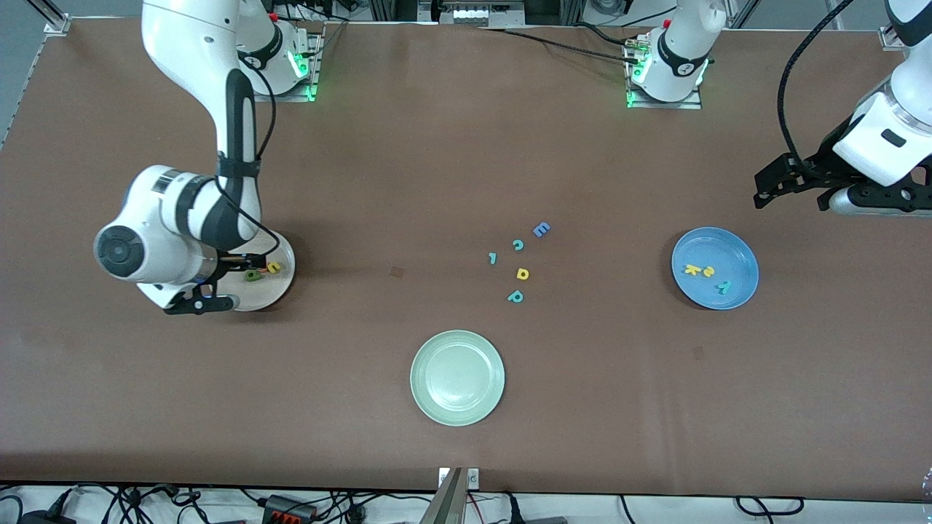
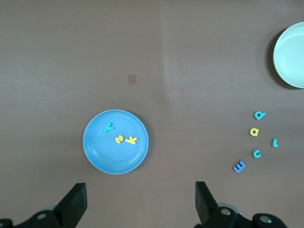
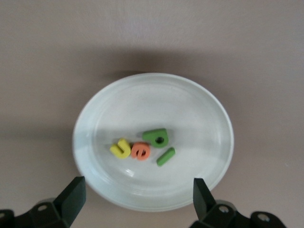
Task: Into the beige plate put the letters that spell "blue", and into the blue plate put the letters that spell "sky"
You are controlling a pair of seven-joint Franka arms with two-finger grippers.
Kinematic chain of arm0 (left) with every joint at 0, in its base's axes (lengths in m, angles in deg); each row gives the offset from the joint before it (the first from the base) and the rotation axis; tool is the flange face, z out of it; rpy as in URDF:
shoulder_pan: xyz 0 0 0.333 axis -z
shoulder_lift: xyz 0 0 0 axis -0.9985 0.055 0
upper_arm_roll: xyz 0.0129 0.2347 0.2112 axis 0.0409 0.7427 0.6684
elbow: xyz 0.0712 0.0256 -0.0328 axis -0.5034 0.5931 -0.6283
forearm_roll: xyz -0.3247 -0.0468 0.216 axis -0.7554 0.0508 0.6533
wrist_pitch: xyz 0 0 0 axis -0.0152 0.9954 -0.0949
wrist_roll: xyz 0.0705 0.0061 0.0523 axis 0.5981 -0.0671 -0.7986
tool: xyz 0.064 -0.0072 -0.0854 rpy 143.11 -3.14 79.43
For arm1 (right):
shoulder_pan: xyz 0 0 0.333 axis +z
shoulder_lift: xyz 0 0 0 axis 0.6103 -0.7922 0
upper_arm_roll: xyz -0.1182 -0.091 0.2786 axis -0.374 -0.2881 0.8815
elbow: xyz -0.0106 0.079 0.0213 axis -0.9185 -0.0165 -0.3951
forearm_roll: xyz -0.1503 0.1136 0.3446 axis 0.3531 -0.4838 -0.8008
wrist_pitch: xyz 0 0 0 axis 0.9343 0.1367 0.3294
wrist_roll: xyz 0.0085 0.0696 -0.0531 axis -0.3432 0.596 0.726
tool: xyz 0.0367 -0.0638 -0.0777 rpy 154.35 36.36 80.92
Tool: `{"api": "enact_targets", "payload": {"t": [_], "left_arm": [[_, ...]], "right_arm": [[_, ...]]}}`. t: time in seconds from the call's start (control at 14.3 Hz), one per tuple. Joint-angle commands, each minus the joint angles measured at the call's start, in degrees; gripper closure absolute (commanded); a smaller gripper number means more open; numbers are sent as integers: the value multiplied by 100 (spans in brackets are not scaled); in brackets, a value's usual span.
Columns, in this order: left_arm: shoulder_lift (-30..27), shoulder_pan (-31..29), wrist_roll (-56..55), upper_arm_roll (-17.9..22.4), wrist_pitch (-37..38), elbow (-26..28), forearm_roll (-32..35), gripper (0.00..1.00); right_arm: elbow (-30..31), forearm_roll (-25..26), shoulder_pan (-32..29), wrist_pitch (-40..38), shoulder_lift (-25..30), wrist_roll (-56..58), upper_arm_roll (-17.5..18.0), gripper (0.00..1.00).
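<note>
Brown matte bench (image 1: 437,182). Foam letters b (image 3: 156,137), l (image 3: 166,156), u (image 3: 121,148), e (image 3: 140,151) lie in the beige plate (image 3: 209,118) toward the right arm's end; right gripper (image 3: 137,199) above, fingers wide, empty. Blue plate (image 2: 95,152) holds s (image 2: 119,139), k (image 2: 131,140), y (image 2: 108,128); left gripper (image 2: 141,202) above the bench just beside it, fingers spread, empty.

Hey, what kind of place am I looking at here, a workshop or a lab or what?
Most likely a robotics lab. Two white arms are bolted to a brown table, cables trail along its edges, and the only things on it are foam letters and plates: a beige plate, a blue plate and a green plate.
</note>
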Motion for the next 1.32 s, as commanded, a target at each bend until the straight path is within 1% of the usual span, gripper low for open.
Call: {"api": "enact_targets", "payload": {"t": [0.0, 0.28, 0.35, 0.42, 0.49, 0.56, 0.63, 0.77, 0.91, 1.05, 1.12, 1.25], "left_arm": [[-15, 58, -105, 5, 81, -69, 116, 0], [-15, 49, -106, -3, 81, -69, 117, 0], [-15, 49, -106, -3, 81, -69, 125, 0], [-15, 49, -106, -3, 81, -69, 125, 0], [-15, 58, -97, -3, 81, -69, 125, 0], [-15, 49, -71, -3, 81, -69, 125, 0], [-15, 49, -70, -3, 81, -69, 125, 0], [-15, 49, -70, -3, 81, -69, 125, 0], [-15, 49, -88, -12, 81, -69, 125, 0], [-15, 58, -97, -12, 81, -69, 125, 0], [-15, 58, -97, -12, 81, -69, 117, 0], [-15, 58, -105, -12, 81, -69, 117, 0]], "right_arm": [[-488, -104, -73, -445, 41, -351, -137, 0], [-735, -121, -143, -454, 41, -378, -155, 0], [-744, -287, -135, -411, 41, -448, -120, 0], [-849, -463, -195, -428, 50, -675, -50, 0], [-1024, -447, -370, -436, 154, -999, 142, 0], [-1156, -342, -755, -445, 390, -1377, 614, 0], [-1175, 59, -1141, -437, 662, -1589, 1184, 0], [-1184, 955, -1731, -314, 1198, -1767, 2091, 0], [-1253, 1615, -2355, -339, 1568, -1767, 2786, 0], [-1412, 2239, -3180, -375, 1981, -1715, 3646, 0], [-1412, 2495, -3532, -427, 2209, -1697, 4051, 0], [-1447, 2769, -4104, -655, 2474, -1697, 4623, 0]]}}
